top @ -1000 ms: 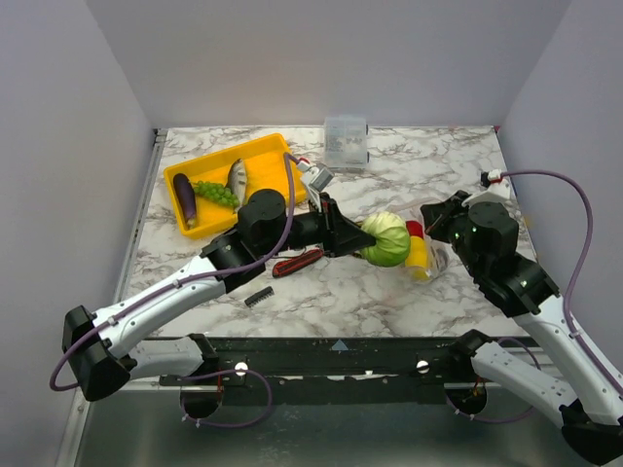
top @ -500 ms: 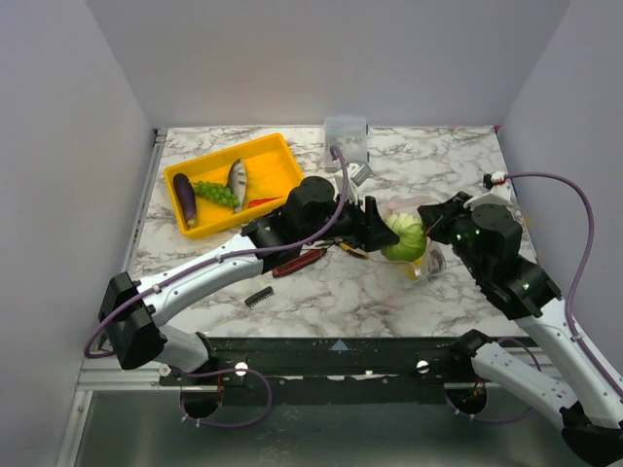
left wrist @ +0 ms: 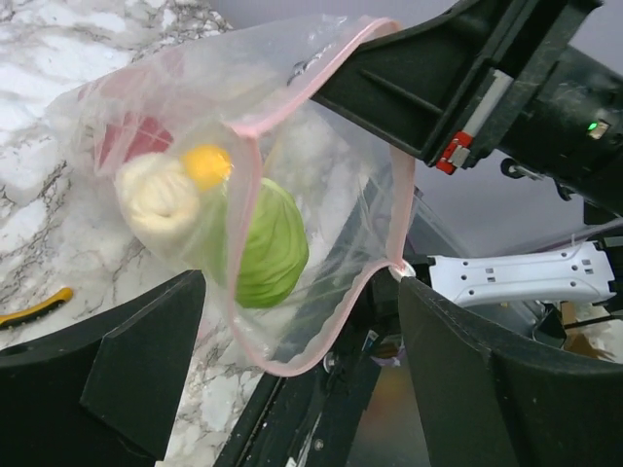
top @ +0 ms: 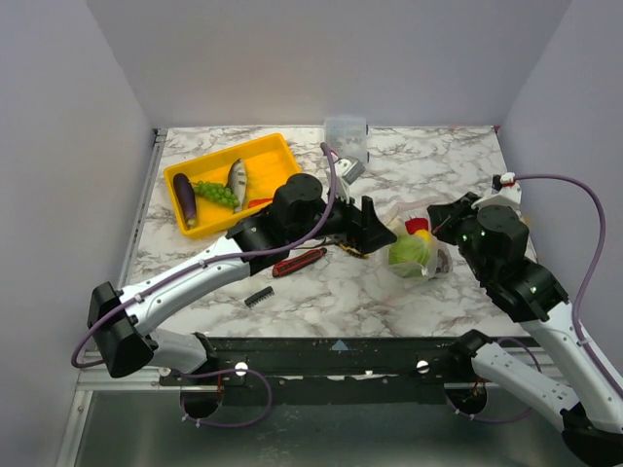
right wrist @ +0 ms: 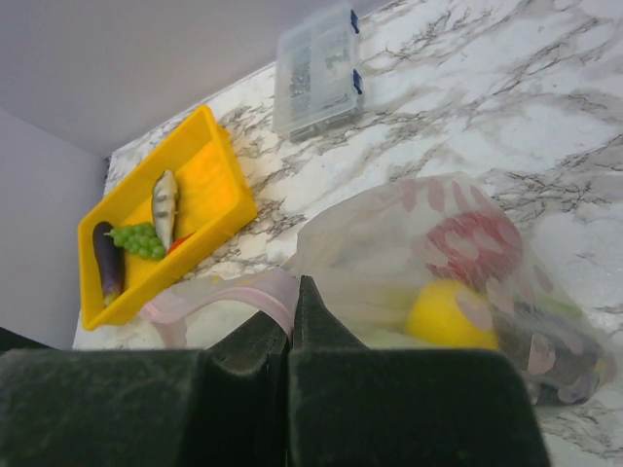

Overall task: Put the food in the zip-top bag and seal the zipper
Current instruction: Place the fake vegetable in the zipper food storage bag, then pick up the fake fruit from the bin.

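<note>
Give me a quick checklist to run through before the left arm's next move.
1. Cabbage inside the bag: ok.
2. Left end effector open and empty: ok.
3. Right end effector shut on the bag's edge: ok.
4. Bag mouth open for more food: ok.
5. All food bagged: not ok; eggplant, grapes and fish lie in the tray.
6. Zipper sealed: not ok.

Marbled white table carried a yellow tray at far left, a clear box at the far edge, and the zip-top bag right of centre — a red-handled knife and a small black part lay nearer.
</note>
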### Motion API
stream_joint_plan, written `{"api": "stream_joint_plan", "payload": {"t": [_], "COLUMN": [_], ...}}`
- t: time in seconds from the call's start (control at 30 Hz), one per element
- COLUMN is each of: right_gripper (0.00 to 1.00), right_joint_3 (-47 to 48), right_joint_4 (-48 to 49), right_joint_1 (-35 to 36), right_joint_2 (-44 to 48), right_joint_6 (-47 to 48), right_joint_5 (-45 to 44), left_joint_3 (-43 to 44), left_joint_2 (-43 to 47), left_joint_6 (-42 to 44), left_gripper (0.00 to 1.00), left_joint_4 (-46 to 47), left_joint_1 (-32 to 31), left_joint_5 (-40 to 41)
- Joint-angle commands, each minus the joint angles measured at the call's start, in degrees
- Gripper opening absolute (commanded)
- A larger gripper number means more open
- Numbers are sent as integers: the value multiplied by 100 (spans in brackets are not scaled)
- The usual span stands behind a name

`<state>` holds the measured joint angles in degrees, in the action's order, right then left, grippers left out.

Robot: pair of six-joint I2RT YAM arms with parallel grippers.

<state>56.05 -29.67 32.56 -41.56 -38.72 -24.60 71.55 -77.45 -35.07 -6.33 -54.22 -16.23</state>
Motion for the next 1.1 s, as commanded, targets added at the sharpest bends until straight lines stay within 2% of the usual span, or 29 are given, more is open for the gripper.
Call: {"api": "stream_joint_plan", "payload": {"t": [0.0,0.13,0.27,0.53,0.63,0.7,0.83,0.97,1.07], "right_gripper": [0,0,0,0,0,0,0,0,0], "right_joint_3": [216,154,129,61,46,55,57,21,18], "right_joint_4": [118,195,241,164,146,113,59,102,144], "right_joint_1": [22,18,22,21,22,23,22,22,24], "right_joint_2": [69,69,60,71,71,69,69,61,0], "right_joint_6": [36,52,80,145,187,201,248,293,343], "right_joint_5": [-214,-181,-189,-268,-299,-294,-313,-341,-313], "left_joint_3": [-193,-508,-1205,-2376,-2336,-2232,-2001,-1930,-1627], "left_joint_2": [498,854,1373,2074,1875,1609,933,334,-254], "left_joint_6": [114,-167,-478,-802,-617,-717,-1082,-1537,-1458], "left_gripper": [80,76,75,77,80,84,85,84,84], "left_joint_4": [60,-24,209,604,373,61,-439,-436,-471], "left_joint_1": [246,785,1549,2924,3136,3392,4182,5032,5294], "left_joint_5": [-68,-252,-189,1373,2365,2747,2824,2507,2494]}}
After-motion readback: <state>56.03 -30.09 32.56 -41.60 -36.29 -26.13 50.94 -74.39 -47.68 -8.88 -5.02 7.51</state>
